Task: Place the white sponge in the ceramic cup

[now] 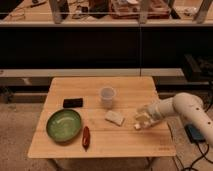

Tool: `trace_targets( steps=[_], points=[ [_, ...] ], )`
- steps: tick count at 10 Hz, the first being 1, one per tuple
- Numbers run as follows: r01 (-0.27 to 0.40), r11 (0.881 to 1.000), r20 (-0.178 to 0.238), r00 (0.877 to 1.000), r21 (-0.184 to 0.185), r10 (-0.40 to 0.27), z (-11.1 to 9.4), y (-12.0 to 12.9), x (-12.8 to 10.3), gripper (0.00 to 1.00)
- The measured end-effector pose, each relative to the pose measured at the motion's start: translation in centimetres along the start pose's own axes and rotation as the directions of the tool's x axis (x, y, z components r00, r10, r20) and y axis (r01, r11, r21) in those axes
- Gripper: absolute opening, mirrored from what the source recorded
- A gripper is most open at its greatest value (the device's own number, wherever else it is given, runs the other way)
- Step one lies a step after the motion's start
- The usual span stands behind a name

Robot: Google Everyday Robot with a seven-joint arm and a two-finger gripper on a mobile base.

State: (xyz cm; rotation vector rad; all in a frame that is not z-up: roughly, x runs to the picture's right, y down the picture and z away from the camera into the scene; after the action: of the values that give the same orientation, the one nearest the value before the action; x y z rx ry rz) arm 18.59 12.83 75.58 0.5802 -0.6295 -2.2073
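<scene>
White sponge (114, 118): lies flat on the wooden table, just in front of the ceramic cup and a little toward the picture's right of it. It is near the cup but apart from it.
Ceramic cup (107, 96): stands upright, mouth up, near the middle of the table top. Its inside cannot be made out.
Gripper (142, 120): hangs low over the table, to the picture's right of the cup and farther forward. It is to the picture's right of the sponge and clear of it. It is partly spread.
Small pale object (136, 127): has a yellowish end and sits right at the gripper's tip, forward and right of the cup. Whether it is gripped or merely lies on the wood cannot be told.
Arm (185, 107): white and rounded, reaches in from the picture's right edge toward the cup's side of the table.
Black object (73, 102): flat and rectangular, to the picture's left of the cup and well apart from it.
Green bowl (64, 125): wide and round, forward and left of the cup, in front of the black object.
Red object (86, 137): slim and dark red, forward and left of the cup, just beside the bowl's right rim.
Table (130, 85): pale wooden slats, bearing the cup and all the rest.
Background: a dark bench runs across behind the cup, with a cluttered worktop above.
</scene>
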Motion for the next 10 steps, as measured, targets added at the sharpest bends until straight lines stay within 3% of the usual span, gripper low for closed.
trace_targets(
  steps=[2,4,10],
  points=[
    [-0.002,1.0,0.001,1.0,-0.001,0.002,0.23,-0.21,0.36,0.67],
    [0.0,1.0,0.001,1.0,0.001,0.0,0.34,-0.25,0.51,0.79],
    [0.0,1.0,0.001,1.0,0.001,0.0,0.33,-0.25,0.52,0.8]
  ],
)
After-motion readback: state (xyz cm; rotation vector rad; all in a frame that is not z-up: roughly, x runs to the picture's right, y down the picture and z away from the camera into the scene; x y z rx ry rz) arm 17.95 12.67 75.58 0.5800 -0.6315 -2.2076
